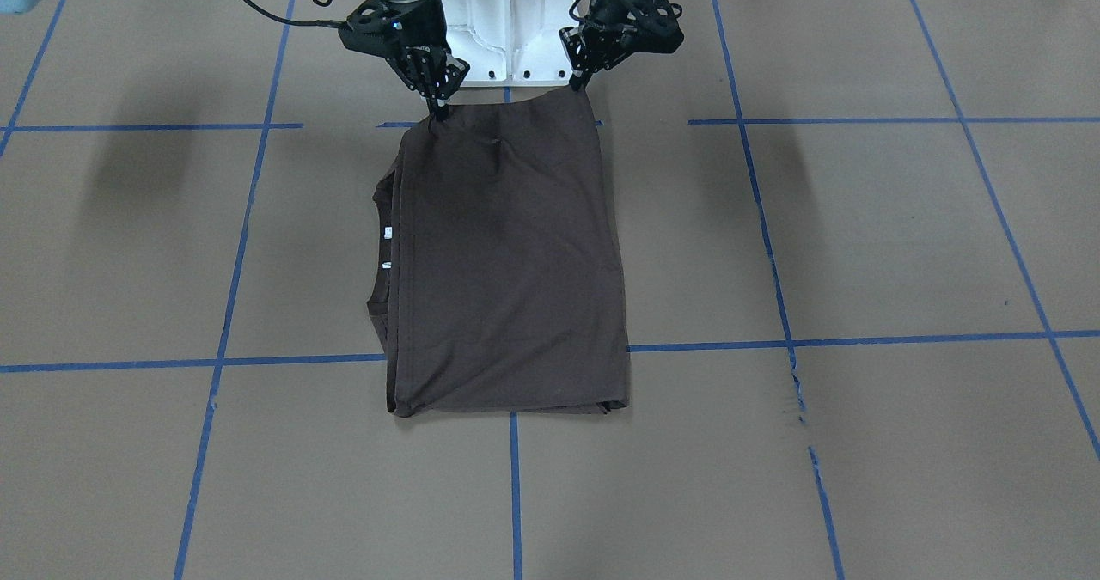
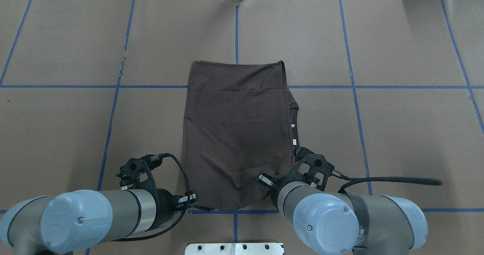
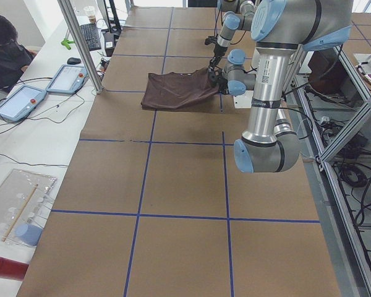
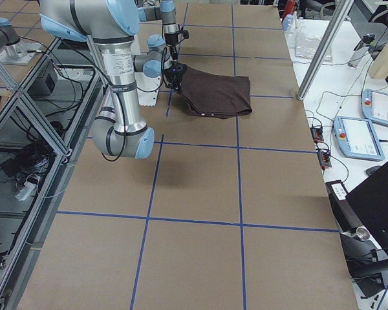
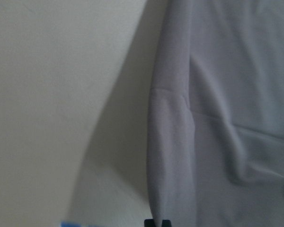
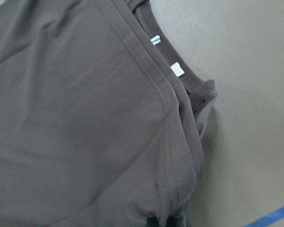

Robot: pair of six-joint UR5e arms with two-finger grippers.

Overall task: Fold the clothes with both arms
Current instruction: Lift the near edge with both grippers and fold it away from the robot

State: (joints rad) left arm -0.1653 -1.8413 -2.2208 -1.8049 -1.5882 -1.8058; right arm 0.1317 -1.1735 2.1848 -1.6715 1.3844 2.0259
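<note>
The T-shirt (image 1: pixel 516 262), folded to a long rectangle, is pinched at its two robot-side corners. The right gripper (image 1: pixel 438 114) is closed on one and the left gripper (image 1: pixel 574 84) on the other (cloth bunches between the tips). The rest lies flat on the table (image 1: pixel 859 236) beyond the jaws, with the collar (image 6: pixel 199 85) just ahead of the right ones. The cloth is judged light, limp and stretchy, so it is best held at the layered corners and drawn evenly.

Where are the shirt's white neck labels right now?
In the overhead view, the neck labels peek out along the folded T-shirt's right edge, just ahead of the right gripper.
</note>
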